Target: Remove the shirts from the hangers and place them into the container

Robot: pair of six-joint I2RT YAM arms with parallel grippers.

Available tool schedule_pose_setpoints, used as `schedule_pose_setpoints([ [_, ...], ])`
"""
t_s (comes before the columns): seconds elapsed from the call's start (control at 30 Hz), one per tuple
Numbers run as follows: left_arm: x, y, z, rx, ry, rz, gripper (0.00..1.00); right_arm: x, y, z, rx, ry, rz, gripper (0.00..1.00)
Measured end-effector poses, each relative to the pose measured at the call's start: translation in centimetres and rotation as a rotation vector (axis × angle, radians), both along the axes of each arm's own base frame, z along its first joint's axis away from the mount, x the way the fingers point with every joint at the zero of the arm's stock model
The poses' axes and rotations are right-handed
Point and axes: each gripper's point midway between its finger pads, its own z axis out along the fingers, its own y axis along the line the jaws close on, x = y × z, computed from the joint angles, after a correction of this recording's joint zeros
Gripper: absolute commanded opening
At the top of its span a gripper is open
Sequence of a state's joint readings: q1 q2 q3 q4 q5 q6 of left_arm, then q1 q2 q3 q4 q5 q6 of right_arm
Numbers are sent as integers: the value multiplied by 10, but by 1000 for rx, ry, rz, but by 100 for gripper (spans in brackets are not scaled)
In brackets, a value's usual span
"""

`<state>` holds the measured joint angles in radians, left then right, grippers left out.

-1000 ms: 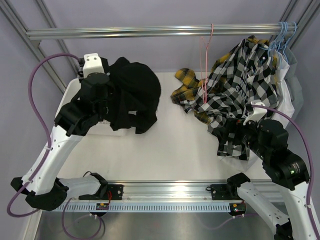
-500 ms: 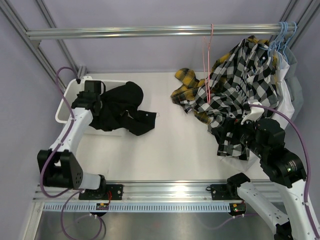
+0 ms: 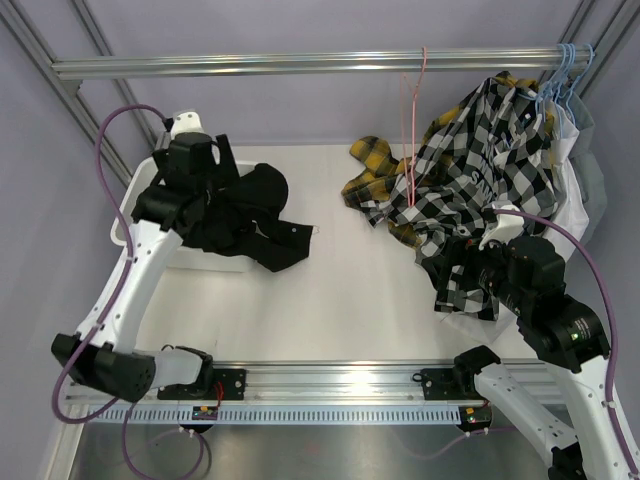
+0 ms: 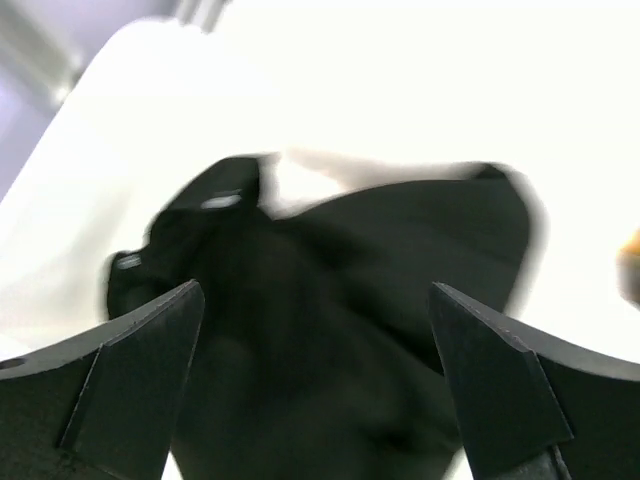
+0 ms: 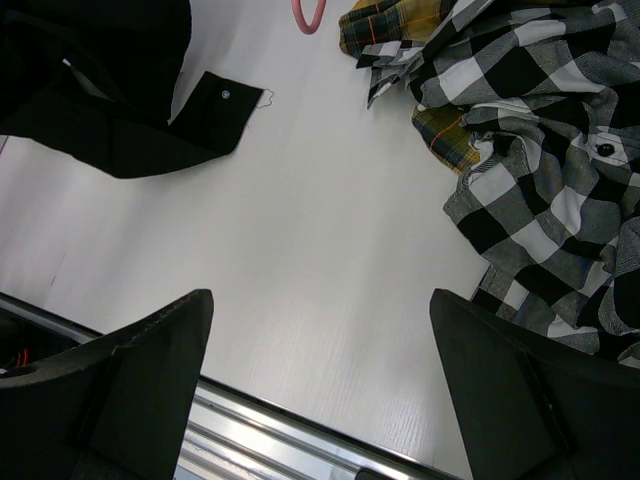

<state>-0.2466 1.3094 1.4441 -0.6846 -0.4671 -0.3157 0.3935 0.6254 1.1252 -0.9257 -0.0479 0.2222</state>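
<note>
Top external view: the black shirt (image 3: 255, 215) is lying bunched half inside the white tub (image 3: 122, 225) at the left of the frame. Its near side is spilling over the tub's right rim onto the bench (image 3: 340, 290), with one cuff reaching toward the middle. The left end effector (image 4: 315, 395) is hanging directly above that shirt, its two fingers standing wide apart and gripping nothing. In the left wrist view the dark cloth is showing, blurred, below the gap between them.

At the right of the frame the black-and-white checked shirt (image 3: 485, 170) is hanging from the light blue hangers (image 3: 562, 70) hooked on the metal rail (image 3: 300, 65). Its lower part is draping down to the bench by the right arm. The yellow-and-black plaid shirt (image 3: 372, 160) is showing beside it, a sleeve lying on the bench near the centre. A white shirt (image 3: 570, 160) is hanging at the far right edge, mostly hidden. The pink hanger (image 3: 410, 130) is dangling from the rail in front of the plaid cloth.

The right end effector (image 5: 320, 390) is hovering over bare bench at the lower right, fingers spread fully and holding nothing. In the right wrist view the checked shirt's hem is lying just beside it.
</note>
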Motion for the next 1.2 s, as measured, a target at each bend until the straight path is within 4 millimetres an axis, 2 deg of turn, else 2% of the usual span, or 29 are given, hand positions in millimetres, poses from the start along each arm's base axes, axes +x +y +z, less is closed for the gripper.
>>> schedule_pose_setpoints([
  [0.07, -16, -40, 28, -20, -71, -100, 99, 0, 0, 0, -1, 0, 2, 100],
  [0.1, -27, -60, 36, -37, -89, -151, 99, 0, 0, 0, -1, 1, 3, 99],
  [0.13, -40, -80, 39, -52, -93, -202, 99, 0, 1, 0, 0, 2, 5, 99],
  [0.2, -63, -116, 31, -71, -64, -280, 99, 0, 2, 0, 2, 3, 9, 99],
  [0.3, -92, -158, -10, -79, 41, -328, 99, -1, 4, 0, 9, 2, 23, 99],
  [0.37, -109, -179, -54, -63, 138, -325, 99, 0, 5, 0, 11, -1, 26, 100],
  [0.43, -127, -189, -100, -41, 234, -299, 99, 0, 6, -2, 12, 4, 31, 99],
  [0.5, -140, -191, -135, -22, 303, -260, 99, -1, 8, -4, 15, 12, 42, 99],
  [0.57, -146, -182, -159, -22, 333, -177, 99, -1, 9, -6, 16, 17, 48, 99],
  [0.7, -140, -171, -171, -52, 288, -52, 99, -3, 11, -7, 21, 18, 58, 100],
  [0.87, -121, -158, -189, -58, 242, 60, 98, -6, 13, -5, 32, 14, 76, 99],
  [1.0, -103, -143, -210, -20, 220, 135, 89, -7, 16, -5, 39, 15, 94, 100],
  [1.1, -94, -143, -216, 1, 200, 145, 64, -8, 18, -4, 43, 16, 102, 99],
  [1.13, -93, -144, -217, 3, 193, 143, 48, -9, 18, -4, 44, 15, 104, 100],
  [1.2, -89, -144, -215, 6, 176, 142, 34, -10, 19, -3, 48, 13, 111, 99],
])
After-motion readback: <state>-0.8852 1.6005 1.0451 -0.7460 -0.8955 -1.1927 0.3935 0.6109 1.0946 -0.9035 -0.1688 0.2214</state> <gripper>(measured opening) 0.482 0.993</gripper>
